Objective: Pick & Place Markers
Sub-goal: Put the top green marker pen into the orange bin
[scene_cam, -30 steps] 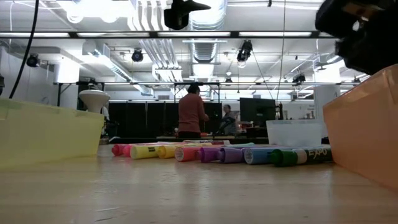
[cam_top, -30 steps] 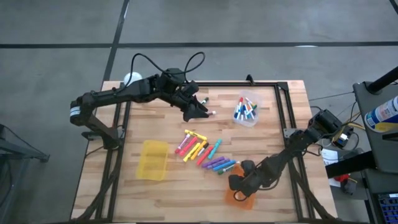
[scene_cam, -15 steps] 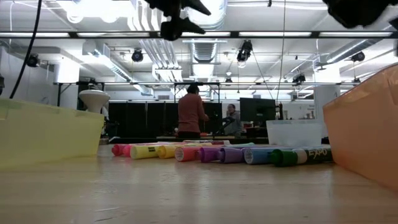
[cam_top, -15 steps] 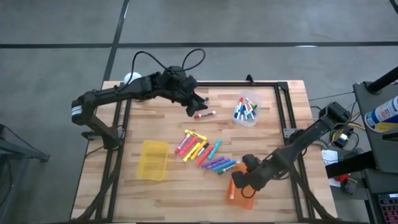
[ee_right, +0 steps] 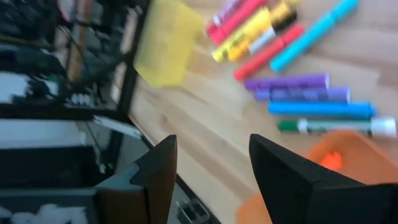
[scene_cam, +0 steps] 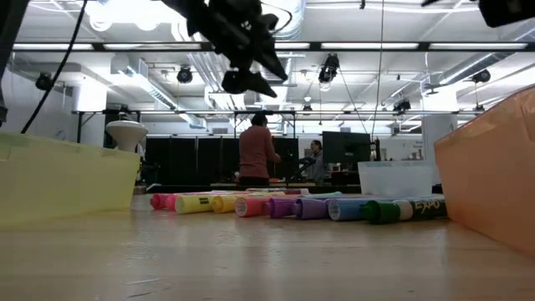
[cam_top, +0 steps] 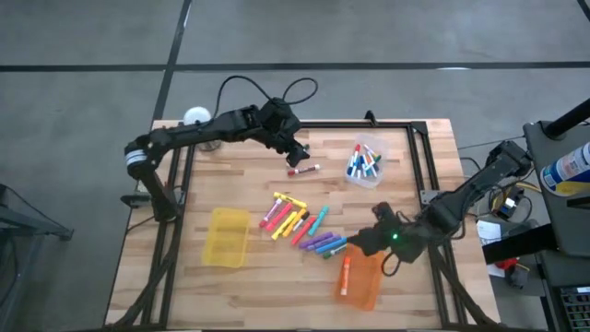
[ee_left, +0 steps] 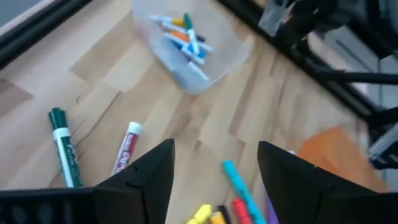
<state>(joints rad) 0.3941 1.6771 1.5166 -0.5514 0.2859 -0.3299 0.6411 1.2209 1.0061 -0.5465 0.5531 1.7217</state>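
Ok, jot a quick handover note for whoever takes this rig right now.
Left gripper: open, empty, above the loose red marker and green marker at the table's back.
Right gripper: open, empty, raised by the orange bin.
Done: one orange marker in the orange bin; several in the clear bin.
Left: the pile of markers mid-table; yellow bin looks empty.

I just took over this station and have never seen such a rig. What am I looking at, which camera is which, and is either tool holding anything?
Two dark robot arms work at a wooden table. One camera looks straight down, one sits at table height, and one rides on each wrist. The left tool hangs open above a red marker at the back, holding nothing. The right tool, also open and empty, is near the orange bin, which has an orange marker inside. A pile of loose markers lies mid-table, beside a yellow bin. A clear bin holds more.
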